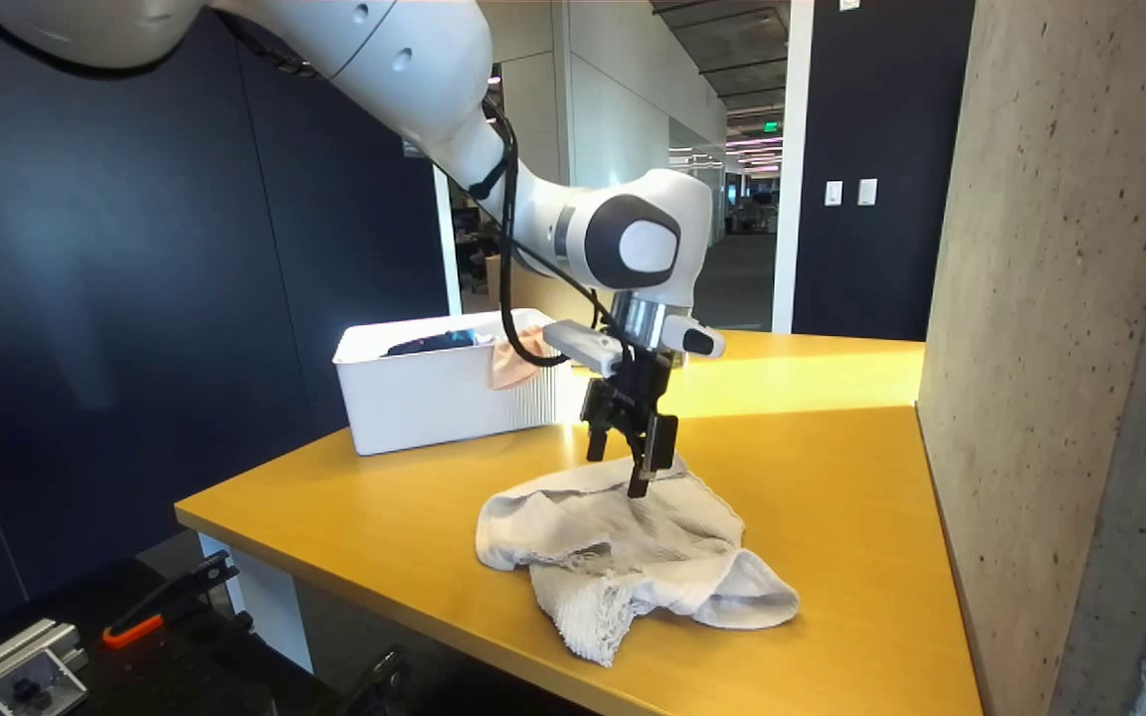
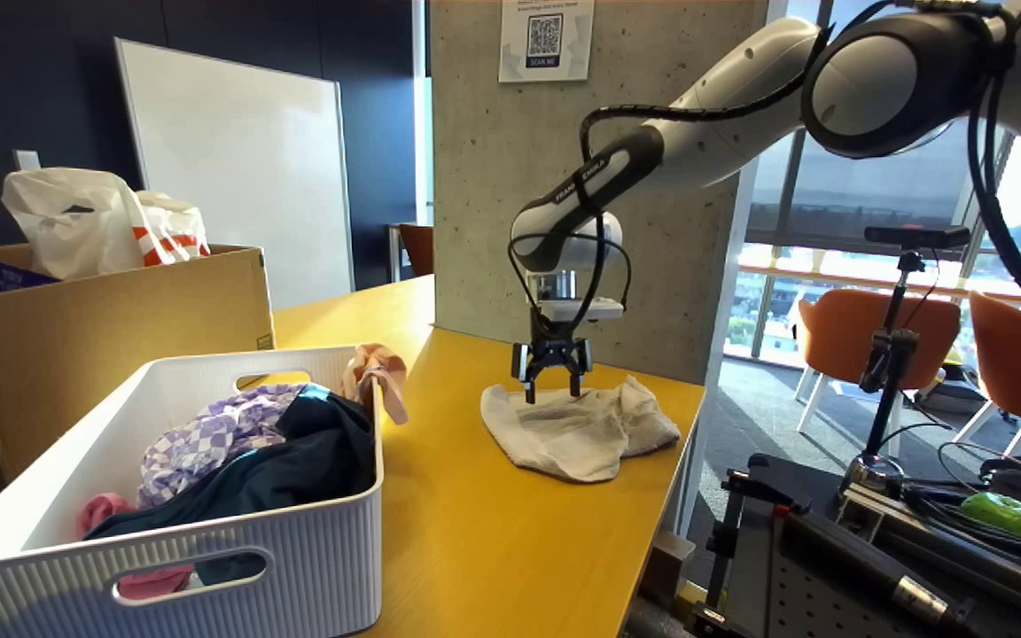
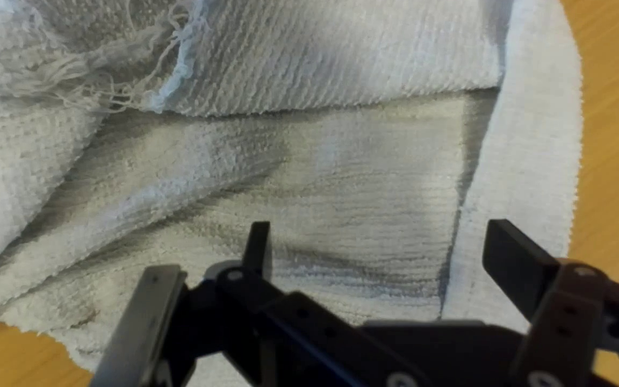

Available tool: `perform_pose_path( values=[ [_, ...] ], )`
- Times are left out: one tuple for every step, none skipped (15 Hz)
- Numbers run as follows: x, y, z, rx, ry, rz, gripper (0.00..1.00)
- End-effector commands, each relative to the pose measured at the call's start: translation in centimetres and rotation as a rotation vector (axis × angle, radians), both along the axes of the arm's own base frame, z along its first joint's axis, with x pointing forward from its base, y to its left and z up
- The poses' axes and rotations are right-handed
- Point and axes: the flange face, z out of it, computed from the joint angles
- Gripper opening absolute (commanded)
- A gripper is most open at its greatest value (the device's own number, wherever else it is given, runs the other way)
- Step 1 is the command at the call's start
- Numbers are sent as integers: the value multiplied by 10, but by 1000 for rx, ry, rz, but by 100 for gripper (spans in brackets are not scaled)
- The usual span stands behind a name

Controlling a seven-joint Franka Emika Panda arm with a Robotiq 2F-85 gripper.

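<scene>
Hanging over one crumpled pale cloth [image 1: 663, 547], one tool [image 2: 553, 392] grips nothing, its two fingers [image 3: 519, 269] spread wide.

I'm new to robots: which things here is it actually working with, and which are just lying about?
Seemingly in the job:
rumpled pale cloth
gripper, open over it

Just lying about, as far as I can tell:
white bin holding fabrics; its part, if any, is unclear
cardboard box
white plastic bags
orange chairs
</scene>
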Motion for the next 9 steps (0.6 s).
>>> perform_pose_path(
  values=[
    [-23, 16, -12, -51, -59, 49, 100],
    [-29, 21, -16, -64, -73, 58, 100],
    [-34, 25, -23, -76, -87, 66, 100],
    [-38, 27, -28, -85, -97, 71, 100],
    [-41, 30, -34, -91, -113, 78, 100],
    [-43, 33, -38, -95, -129, 84, 100],
    [-44, 38, -43, -93, -141, 94, 100],
    [-44, 40, -45, -101, -154, 103, 100],
    [-43, 41, -45, -102, -168, 107, 100]
  ],
)
